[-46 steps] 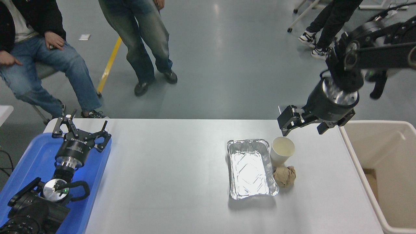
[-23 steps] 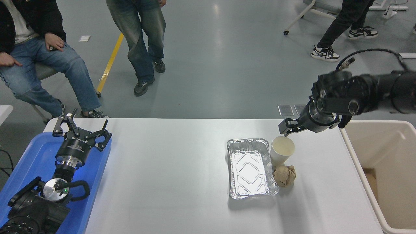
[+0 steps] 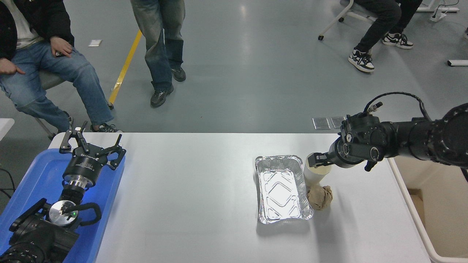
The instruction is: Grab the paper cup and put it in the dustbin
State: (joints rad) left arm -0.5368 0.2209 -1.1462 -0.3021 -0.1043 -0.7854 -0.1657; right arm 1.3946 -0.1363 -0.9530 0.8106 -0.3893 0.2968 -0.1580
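Observation:
The white paper cup [image 3: 313, 177] stands upright on the white table [image 3: 190, 190], beside a foil tray and a brown paper ball. My right gripper [image 3: 316, 160] comes in low from the right and sits at the cup's mouth, covering much of its rim; it looks open, with one finger [image 3: 313, 159] over the rim, and the cup still rests on the table. The beige dustbin [image 3: 442, 204] stands at the table's right edge, partly behind my right arm. My left gripper [image 3: 90, 143] is parked open over the blue tray at the lower left.
A rectangular foil tray [image 3: 281, 188] lies just left of the cup. A crumpled brown paper ball [image 3: 320, 197] touches the cup's near side. A blue plastic tray [image 3: 36, 179] is at the left edge. People sit and stand beyond the table's far side.
My right arm has come down and moved left from above the table's far right corner to the cup's mouth. The cup has not moved. People behind have shifted.

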